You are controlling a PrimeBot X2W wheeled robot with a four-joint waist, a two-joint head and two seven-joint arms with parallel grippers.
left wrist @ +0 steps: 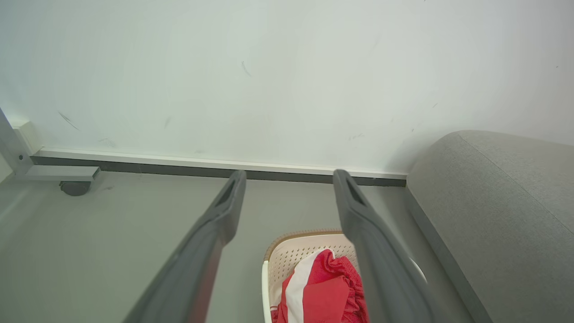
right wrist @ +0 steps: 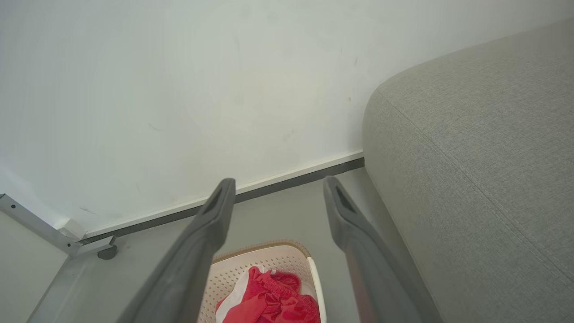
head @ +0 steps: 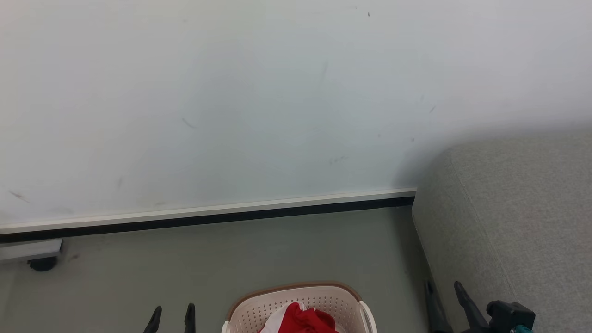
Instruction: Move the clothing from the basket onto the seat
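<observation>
Your 2 end effectors are empty, fingers spread wide. The left end effector (head: pixel 172 319) hangs beside the basket (head: pixel 259 314), the right end effector (head: pixel 445 296) against the seat (head: pixel 518 208). The basket stands on the floor (head: pixel 231 249) near the seat, probably to shorten each carry. The clothing (head: pixel 309 320) lies bunched inside it; how many pieces, you cannot tell.

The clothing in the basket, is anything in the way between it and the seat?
Nothing visible does. The clothing sits in the open-topped basket, and a strip of floor lies between basket and seat.
</observation>
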